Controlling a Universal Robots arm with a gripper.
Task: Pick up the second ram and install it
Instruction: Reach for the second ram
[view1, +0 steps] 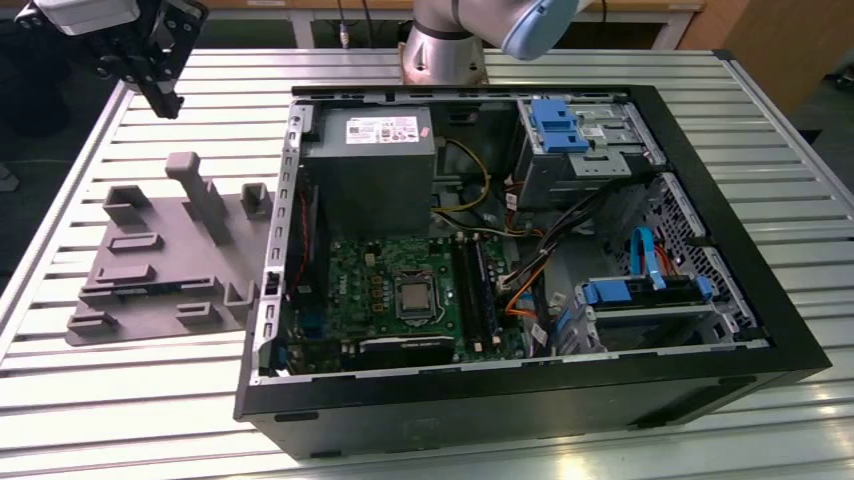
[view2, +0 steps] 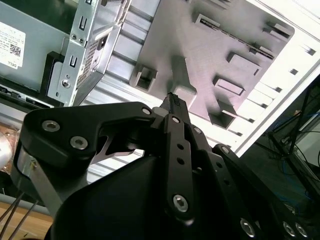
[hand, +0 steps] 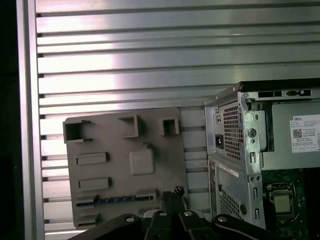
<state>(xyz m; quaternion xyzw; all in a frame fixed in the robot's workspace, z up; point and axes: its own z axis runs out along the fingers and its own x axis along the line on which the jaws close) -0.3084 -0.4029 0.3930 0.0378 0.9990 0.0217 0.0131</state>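
Right, nearest in the exterior view is the black computer case (view1: 534, 400), lying open on the slatted metal table (view1: 134, 400). Its green motherboard (view1: 367, 265) faces up, with the grey power supply (view1: 374, 165) sitting just behind it. Off to the exterior view's left, just beside the case, lies the grey fixture (view1: 160, 270) with its blocks and slots. And there's the second ram (hand: 112, 200), seen in the first wrist view as a long dark strip with blue glints. It stands on edge in one of that fixture's long slots, well outside the case. Further back, the gripper (view1: 171, 108) hangs high over the fixture on the exterior view's left. Both wrist views look down past its black fingers (view2: 177, 150) at the fixture below. The tips are drawn together, and the ram sits apart from them. Farthest of all, the arm's base (view1: 447, 45) stands behind the case.
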